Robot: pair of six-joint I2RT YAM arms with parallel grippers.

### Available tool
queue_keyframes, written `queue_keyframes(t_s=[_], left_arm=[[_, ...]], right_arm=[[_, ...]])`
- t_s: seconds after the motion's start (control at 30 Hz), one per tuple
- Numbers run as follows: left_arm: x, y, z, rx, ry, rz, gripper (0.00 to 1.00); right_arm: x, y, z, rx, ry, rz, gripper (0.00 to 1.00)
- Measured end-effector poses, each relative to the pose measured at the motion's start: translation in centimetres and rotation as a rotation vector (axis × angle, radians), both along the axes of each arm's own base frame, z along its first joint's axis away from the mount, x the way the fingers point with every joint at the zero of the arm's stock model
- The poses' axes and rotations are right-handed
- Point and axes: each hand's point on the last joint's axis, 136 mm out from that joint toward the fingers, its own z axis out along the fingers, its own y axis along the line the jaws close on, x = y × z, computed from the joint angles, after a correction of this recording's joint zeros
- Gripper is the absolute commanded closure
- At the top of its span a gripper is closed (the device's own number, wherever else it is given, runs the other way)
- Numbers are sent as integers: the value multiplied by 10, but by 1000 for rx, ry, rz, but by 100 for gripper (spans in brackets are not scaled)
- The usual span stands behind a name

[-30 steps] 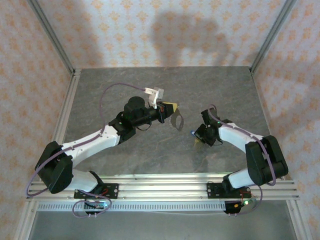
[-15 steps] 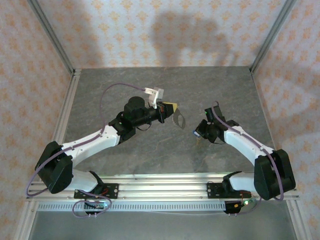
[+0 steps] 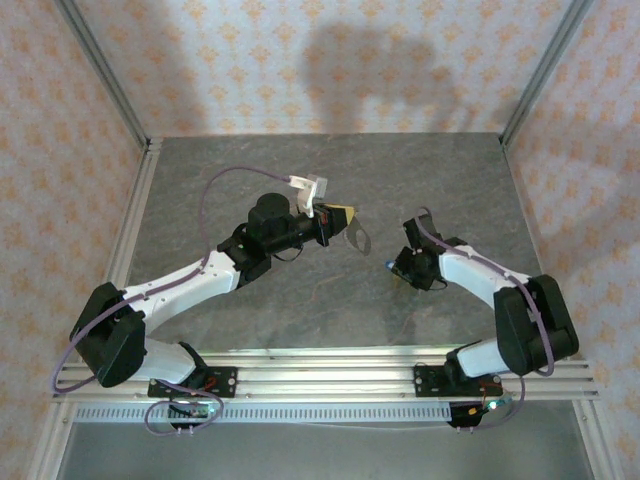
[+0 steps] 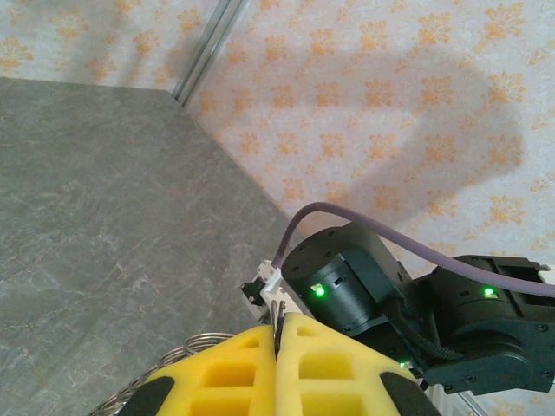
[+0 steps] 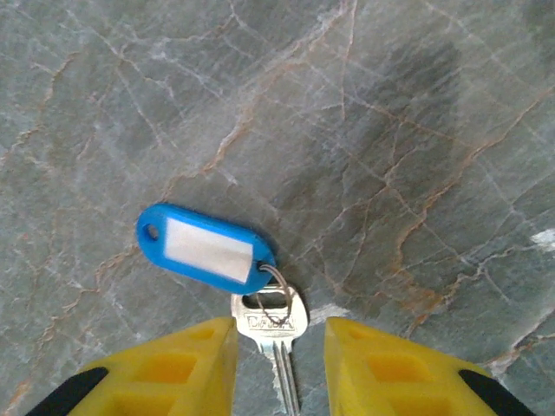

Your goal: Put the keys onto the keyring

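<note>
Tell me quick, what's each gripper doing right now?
Left gripper: shut on the keyring.
Right gripper: open, astride the key, not gripping it.

The table (image 5: pixel 416 130) is finished in a matt, stone-like grey veined in tan, smooth and without gloss. The key (image 5: pixel 276 334) is made of bright silvery metal. Its blue tag (image 5: pixel 206 247) is moulded in smooth plastic with a white, paper-like insert. The yellow finger pads (image 5: pixel 195 360) look matt and moulded. The keyring (image 4: pixel 198 341) is formed of thin silvery wire coils.
</note>
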Motion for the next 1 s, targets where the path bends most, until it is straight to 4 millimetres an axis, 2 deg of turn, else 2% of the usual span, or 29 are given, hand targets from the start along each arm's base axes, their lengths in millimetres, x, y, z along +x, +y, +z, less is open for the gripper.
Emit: queue_keyframes(t_s=[0.2, 0.6, 0.8, 1.0], left_arm=[[0, 0, 0, -1, 2, 0, 100], [0, 0, 4, -12, -10, 0, 100], [0, 0, 5, -15, -15, 0, 100], [0, 0, 5, -15, -14, 0, 100]], right_arm=[[1, -3, -6, -25, 13, 5, 71], [14, 1, -3, -25, 4, 15, 75], [13, 1, -6, -28, 15, 17, 76], [13, 2, -6, -29, 16, 19, 85]])
